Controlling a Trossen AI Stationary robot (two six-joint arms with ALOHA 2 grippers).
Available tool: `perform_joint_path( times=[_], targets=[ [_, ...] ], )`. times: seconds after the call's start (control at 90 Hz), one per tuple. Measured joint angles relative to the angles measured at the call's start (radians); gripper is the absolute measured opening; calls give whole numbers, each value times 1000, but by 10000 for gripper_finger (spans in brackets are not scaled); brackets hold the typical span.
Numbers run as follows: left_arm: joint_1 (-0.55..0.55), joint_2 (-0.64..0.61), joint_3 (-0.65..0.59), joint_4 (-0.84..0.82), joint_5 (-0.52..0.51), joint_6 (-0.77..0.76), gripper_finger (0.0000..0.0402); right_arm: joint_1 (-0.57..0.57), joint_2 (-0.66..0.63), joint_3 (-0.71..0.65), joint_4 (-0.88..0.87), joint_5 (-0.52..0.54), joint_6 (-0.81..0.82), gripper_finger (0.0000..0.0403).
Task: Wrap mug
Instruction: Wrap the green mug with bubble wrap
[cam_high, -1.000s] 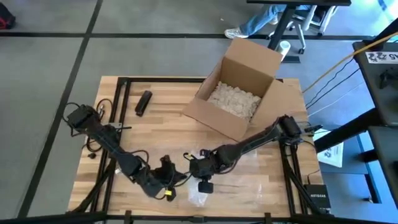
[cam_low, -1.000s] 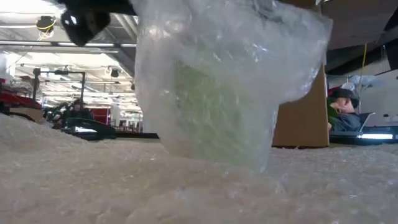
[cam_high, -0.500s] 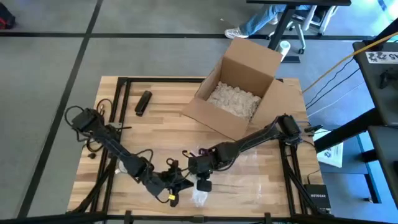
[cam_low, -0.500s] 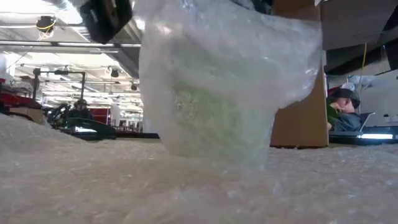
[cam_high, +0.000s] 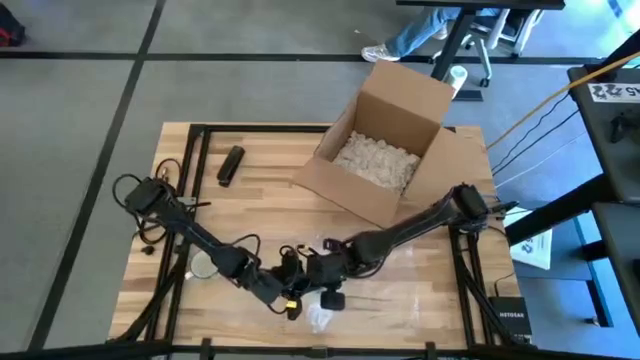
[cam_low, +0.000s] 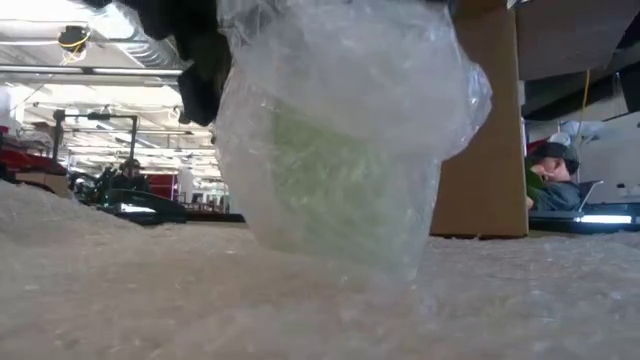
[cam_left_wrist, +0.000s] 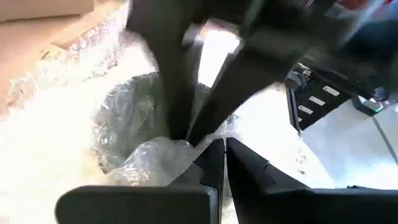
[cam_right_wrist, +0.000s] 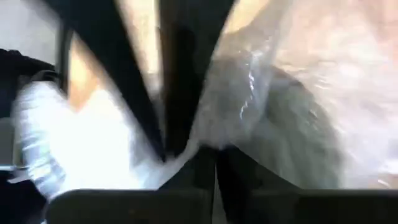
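Observation:
The mug (cam_low: 335, 175) shows pale green through the clear bubble wrap (cam_low: 390, 70) bunched around it, near the table's front middle. The wrap's loose sheet (cam_high: 322, 318) lies spread on the table in front of it. My left gripper (cam_high: 291, 296) and my right gripper (cam_high: 318, 272) meet above the bundle, each shut on the wrap. In the low view a dark gripper (cam_low: 200, 70) hangs at the bundle's upper left. The sheet in front hides whether the mug's base rests on the table. My left gripper pinches a gathered bit of bubble wrap (cam_left_wrist: 177, 152) between its two shut fingers, right beside the right gripper. It comes slanting down from the table's left. The wrap drapes from there over the mug. My right gripper pinches a bunched fold of the wrap (cam_right_wrist: 200, 142) between its two shut fingers, at the top of the bundle. It comes slanting down from the table's right. The wrap (cam_right_wrist: 273, 106) falls away from the fingers around the mug.
An open cardboard box (cam_high: 385, 145) with white packing fill stands at the table's far right. A dark cylinder (cam_high: 230, 165) lies at the far left. A pale disc (cam_high: 203, 264) lies by the left arm. Bare wood shows at the table's middle and left.
My left gripper has moved toward the table's right, up to the right gripper and the bundle, staying shut on the wrap. The wrap has been drawn in closer around the mug, and the bundle looks narrower on its right side in the low view.

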Motion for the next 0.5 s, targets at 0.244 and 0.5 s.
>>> perform_joint_path(
  times=[0.244, 0.5],
  targets=[
    [-5, 3, 0, 1, 1, 8, 0, 55, -21, 135, -124, 68, 1, 0],
    [1, 3, -1, -3, 3, 21, 0, 75, -22, 128, -103, 3, 2, 0]
  ],
)
